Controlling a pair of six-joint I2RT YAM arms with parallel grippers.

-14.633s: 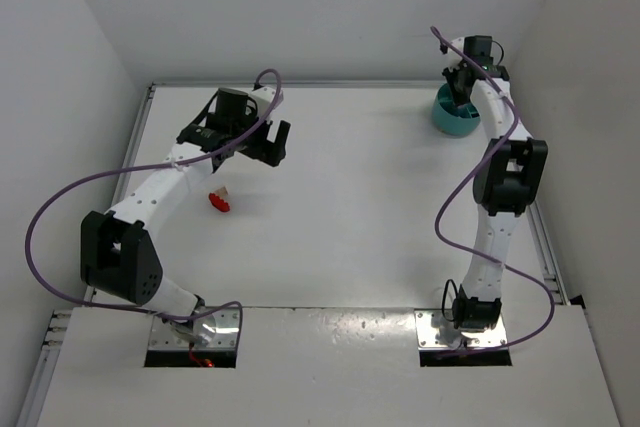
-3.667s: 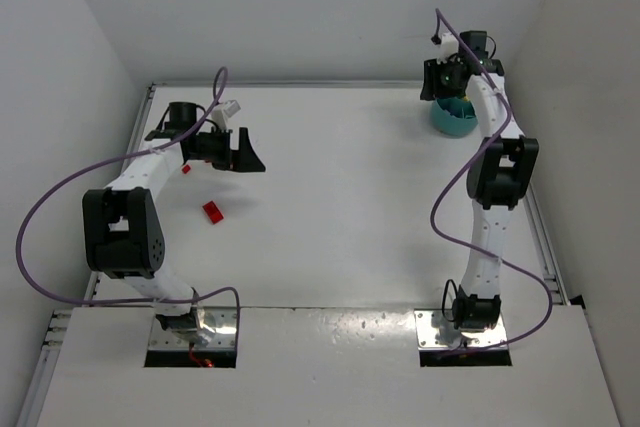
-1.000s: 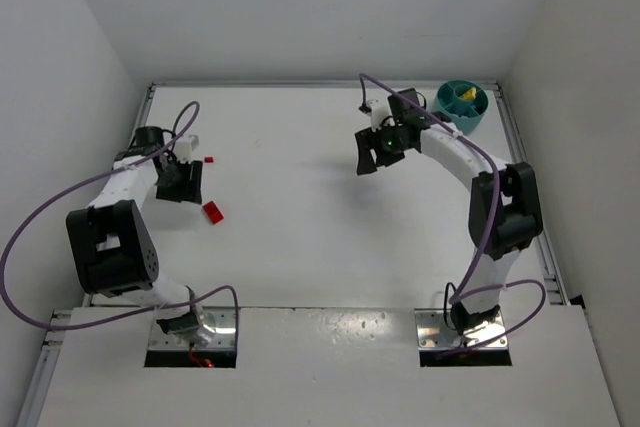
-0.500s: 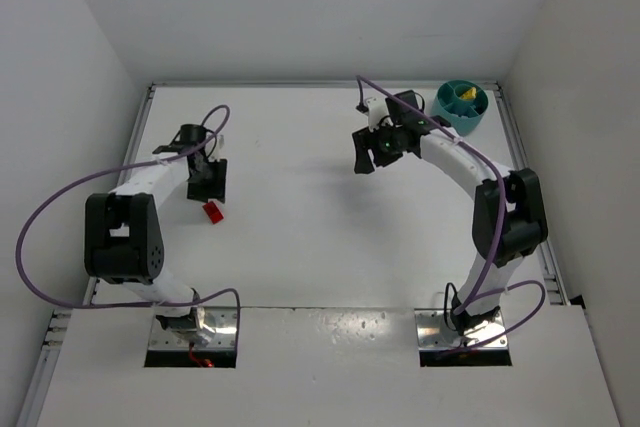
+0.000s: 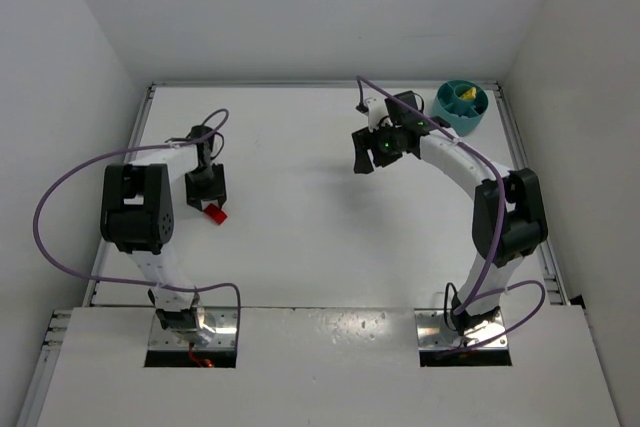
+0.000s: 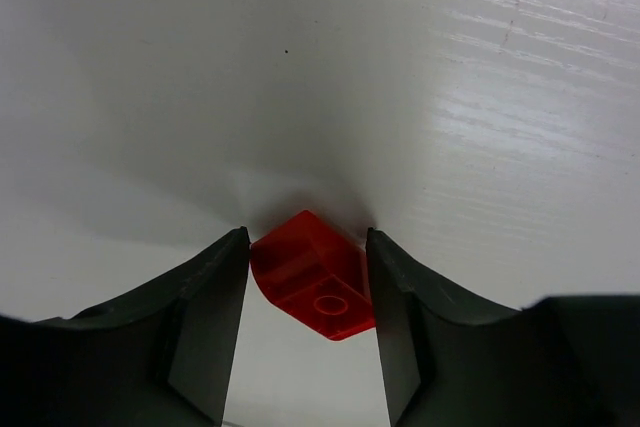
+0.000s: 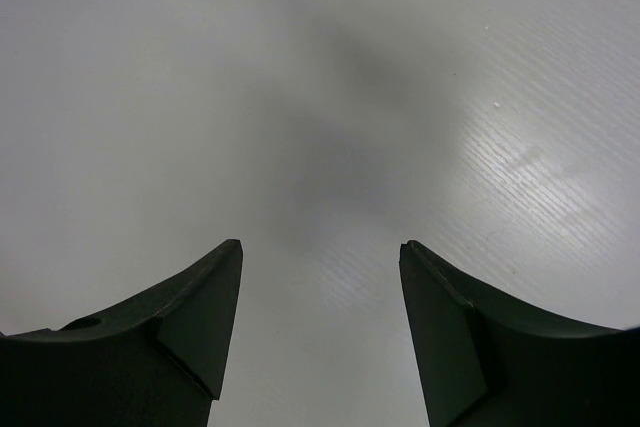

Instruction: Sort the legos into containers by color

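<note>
White surface (image 5: pixel 320 237), left edge: my left fingers (image 6: pixel 210 317) straddle the red brick (image 6: pixel 315 277), not yet binned; right fingers (image 7: pixel 190 317) spread, empty. Yellow brick (image 5: pixel 464 94) lies in the tub (image 5: pixel 452 124).

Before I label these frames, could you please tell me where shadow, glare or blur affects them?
Left wrist view: blurred jaws cast a soft shadow on the table around the red lego; right wrist view: a grey shadow at centre, glare streaks to its right; top view: evenly lit, the teal tub clear.

red brick (image 6: pixel 315 287) partly hidden, tub (image 5: pixel 462 107) compartments unclear
</note>
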